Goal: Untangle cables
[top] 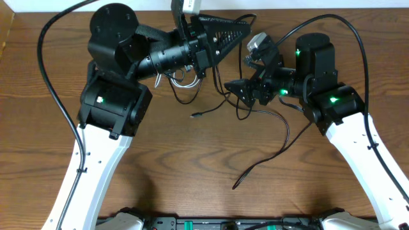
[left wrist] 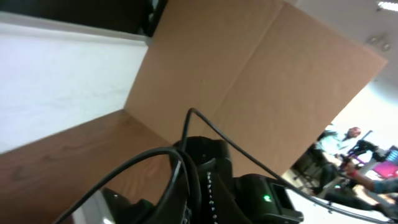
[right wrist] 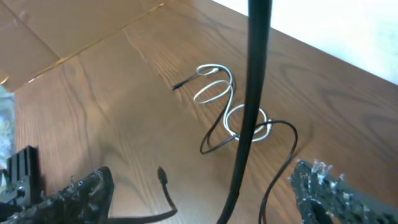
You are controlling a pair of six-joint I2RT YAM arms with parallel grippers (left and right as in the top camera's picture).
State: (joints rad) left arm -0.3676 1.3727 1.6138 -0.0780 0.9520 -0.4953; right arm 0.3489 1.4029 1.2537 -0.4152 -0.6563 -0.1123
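From overhead, the table [top: 192, 166] is seen with both arms reaching in toward its far middle. The white cable [top: 182, 78] lies in small loops just beneath the left arm's wrist and is partly hidden by it. The black cable [top: 287, 134] is spread more widely. One plug lies on bare wood near the table's middle, and the cord wanders under the right arm, then trails toward the near edge, where its other end rests.

The left gripper [top: 230, 32] is shown overhead, as a dark wedge pointing toward the right arm. Its jaws are together.

The tangle itself is shown most clearly by the right wrist view. There the white cable [right wrist: 229, 78] is seen coiled in two or three loops, with the black cable [right wrist: 217, 144] threaded along and through them. A thick wire [right wrist: 255, 62] hangs across the front of this view. The right gripper [right wrist: 200, 183] is seen with its jaws wide apart and nothing between them, above the wood, near the coils.

The left wrist view shows no cable on the table. A cardboard wall [left wrist: 249, 81], a white wall and a dark arm housing with a green light are seen instead.
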